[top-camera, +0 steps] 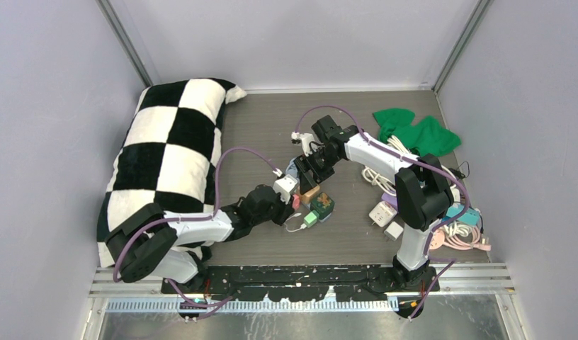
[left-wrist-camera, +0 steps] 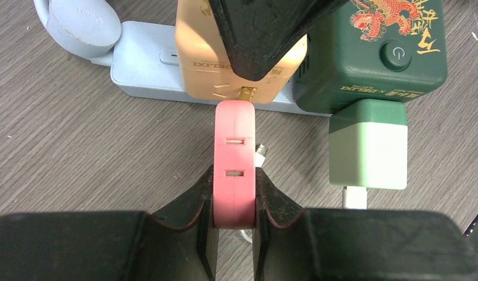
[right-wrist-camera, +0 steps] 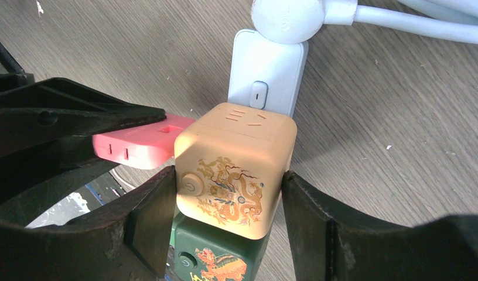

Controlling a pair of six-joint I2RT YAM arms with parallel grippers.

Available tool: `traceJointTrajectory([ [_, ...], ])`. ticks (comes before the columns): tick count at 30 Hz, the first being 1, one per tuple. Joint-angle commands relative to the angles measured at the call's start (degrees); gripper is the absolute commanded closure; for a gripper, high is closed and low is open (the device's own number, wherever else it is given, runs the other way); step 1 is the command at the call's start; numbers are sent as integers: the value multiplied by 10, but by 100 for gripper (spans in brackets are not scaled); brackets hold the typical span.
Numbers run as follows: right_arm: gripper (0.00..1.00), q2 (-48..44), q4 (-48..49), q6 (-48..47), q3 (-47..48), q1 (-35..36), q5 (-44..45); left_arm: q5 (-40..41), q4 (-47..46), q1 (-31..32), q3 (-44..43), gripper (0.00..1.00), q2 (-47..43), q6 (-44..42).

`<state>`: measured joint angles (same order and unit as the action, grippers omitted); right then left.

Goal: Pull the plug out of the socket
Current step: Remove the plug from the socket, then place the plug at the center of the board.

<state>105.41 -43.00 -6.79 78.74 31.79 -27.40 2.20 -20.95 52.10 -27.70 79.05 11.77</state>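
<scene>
The left gripper [left-wrist-camera: 235, 193] squeezes the flat pink plastic plug [left-wrist-camera: 235, 140] tight from both sides. The plug lies low over the grey wooden table [left-wrist-camera: 78, 152]. Its front end is right at the side of the orange cube socket with the gold dragon [right-wrist-camera: 234, 167]. A bit of gold pin [left-wrist-camera: 246, 92] shows between them. The right gripper [right-wrist-camera: 228, 196] hugs the orange cube, one finger on each side. A dark green cube socket [left-wrist-camera: 371, 52] sits just beside it. A pale blue power strip [left-wrist-camera: 137, 64] lies under both.
</scene>
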Motion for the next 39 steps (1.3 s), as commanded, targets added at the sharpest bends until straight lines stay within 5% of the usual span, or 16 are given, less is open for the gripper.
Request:
traceJointTrajectory([
  [1,80,26,-17,-34,-6,-1,83,18,13,-3,0,100,-57,-24],
  [8,73,20,-24,-39,-1,-1,56,28,93,-3,16,100,-159,-40],
  [13,27,5,-42,-38,20,-1,23,33,150,-3,16,100,-214,-15],
  [17,12,-15,-71,-49,53,-5,6,39,189,-4,5,100,-254,11],
  [26,8,-69,-121,-115,57,-38,-63,-28,296,-80,-79,100,-271,105],
  [39,9,-251,-225,-290,-23,-224,-257,-273,419,-269,-279,98,-70,136],
])
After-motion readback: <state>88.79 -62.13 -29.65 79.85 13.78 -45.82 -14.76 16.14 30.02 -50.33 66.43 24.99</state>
